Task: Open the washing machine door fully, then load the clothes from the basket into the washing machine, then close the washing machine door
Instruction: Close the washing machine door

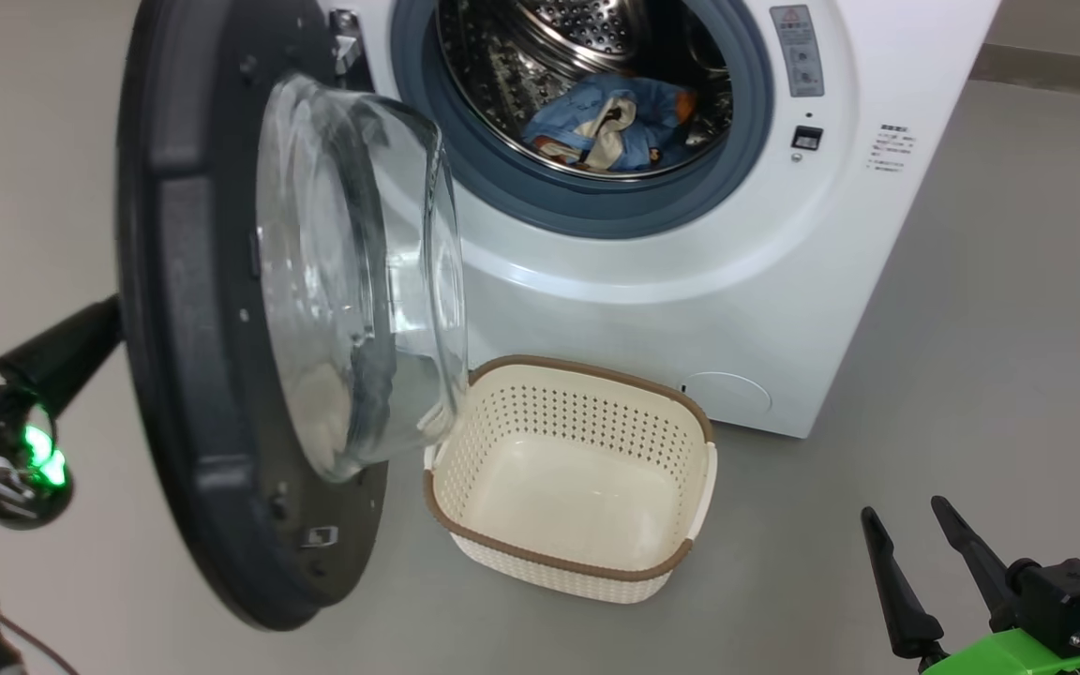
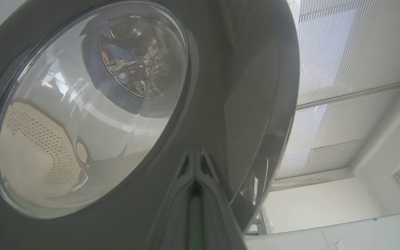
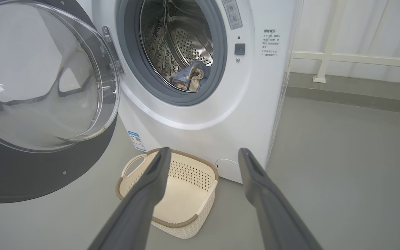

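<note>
Nearest, the basket (image 1: 587, 422) (image 3: 189, 170) is set on the grey floor (image 1: 971, 375) just in front of the washing machine (image 1: 652, 309) (image 3: 200, 139), below its opening and beside its round service flap (image 1: 727, 394). Nothing is seen inside the basket; its cream bottom is bare.

Farther back, the clothes (image 1: 610, 122) (image 3: 189, 76) are found inside the machine, bunched at the bottom of the perforated steel drum (image 1: 587, 28), behind the grey gasket (image 1: 596, 211).

A small blue label sticker (image 3: 136, 140) is fixed low on the machine's front, left of the basket. A grey warning label (image 1: 797, 52) and a block of small printed text (image 1: 892, 148) are placed right of the opening. None of this writing can be read.

The right gripper (image 1: 906, 511) (image 3: 204, 152) is held well clear of the machine, in front of it and to its right, with its fingers spread wide apart and nothing between them.

The washing machine door (image 1: 184, 309) (image 2: 227, 86) (image 3: 30, 180) is swung out to the left of the machine. The left gripper (image 2: 195, 154) is placed behind it, fingers pressed together with nothing between them, their tips laid against the door's glossy black outer rim.
</note>
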Robot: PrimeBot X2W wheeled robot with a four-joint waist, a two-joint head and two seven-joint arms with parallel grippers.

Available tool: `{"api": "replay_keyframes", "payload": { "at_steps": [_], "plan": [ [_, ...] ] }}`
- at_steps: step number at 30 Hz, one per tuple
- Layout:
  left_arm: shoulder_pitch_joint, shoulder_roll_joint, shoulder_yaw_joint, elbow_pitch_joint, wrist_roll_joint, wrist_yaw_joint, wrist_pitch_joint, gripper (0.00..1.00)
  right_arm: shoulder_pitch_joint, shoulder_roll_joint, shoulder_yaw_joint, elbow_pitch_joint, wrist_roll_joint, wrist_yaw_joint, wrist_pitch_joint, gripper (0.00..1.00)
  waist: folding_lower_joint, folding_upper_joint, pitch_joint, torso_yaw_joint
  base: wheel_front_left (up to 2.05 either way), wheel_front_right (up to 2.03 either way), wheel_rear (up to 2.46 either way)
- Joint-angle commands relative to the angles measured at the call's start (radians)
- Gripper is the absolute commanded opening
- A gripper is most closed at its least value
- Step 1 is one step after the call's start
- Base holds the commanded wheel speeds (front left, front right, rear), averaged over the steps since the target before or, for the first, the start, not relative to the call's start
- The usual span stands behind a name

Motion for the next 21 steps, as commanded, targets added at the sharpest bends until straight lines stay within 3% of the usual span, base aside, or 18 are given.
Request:
{"api": "replay_keyframes", "payload": {
  "at_steps": [1,10,21],
  "plan": [
    [0.001,0.02,0.003,-0.042,-0.016,0.004,0.018,0.0,-0.045,-0.019,0.022,-0.03,-0.004,0.007,0.002,1.0,0.0,0.0,0.005,-0.011,0.0,0.0,0.0],
    [0.035,-0.064,-0.007,-0.148,-0.06,0.03,0.018,0.0,-0.062,-0.014,0.022,-0.03,-0.004,0.007,-0.005,1.0,0.0,0.0,0.028,-0.08,0.0,0.0,0.0],
    [0.022,-0.095,-0.029,-0.166,-0.098,0.03,-0.006,0.0,-0.092,-0.007,0.02,-0.022,-0.004,0.007,-0.019,1.0,0.0,0.0,0.067,-0.197,0.0,0.0,0.0]
  ]
}}
